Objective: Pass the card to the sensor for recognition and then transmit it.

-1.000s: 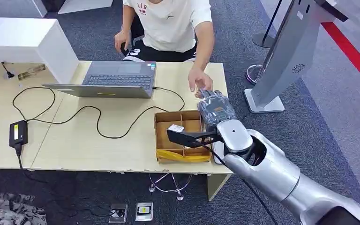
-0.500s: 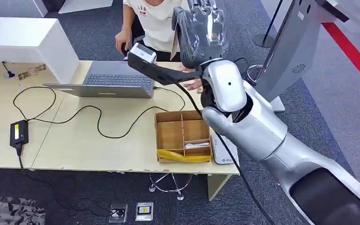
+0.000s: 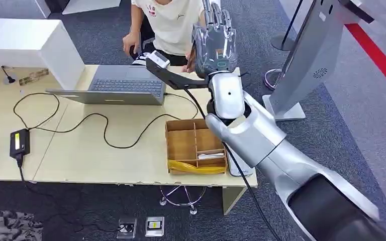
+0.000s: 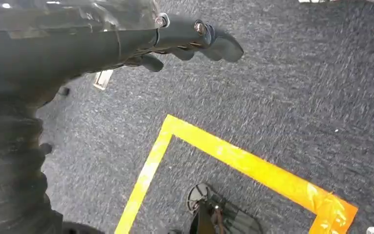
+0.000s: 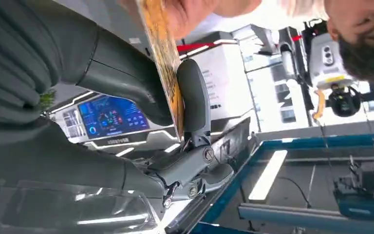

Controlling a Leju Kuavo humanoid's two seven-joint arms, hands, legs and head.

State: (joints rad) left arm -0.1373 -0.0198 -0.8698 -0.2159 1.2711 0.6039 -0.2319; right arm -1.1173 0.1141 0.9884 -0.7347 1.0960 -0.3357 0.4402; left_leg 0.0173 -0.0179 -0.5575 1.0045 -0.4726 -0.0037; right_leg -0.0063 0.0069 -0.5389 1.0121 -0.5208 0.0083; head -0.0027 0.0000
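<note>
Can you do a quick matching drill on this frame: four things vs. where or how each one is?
Things:
1. card
2. laptop
3. cardboard box
4. left hand

Places or states:
A. hanging over grey carpet with yellow tape, holding nothing
B. open on the table in front of the person
C. pinched in the raised right hand, a person's fingers on its far end
D. at the table's near edge, split into compartments

Pairs: 1-C, 2-B, 3-D, 4-A
</note>
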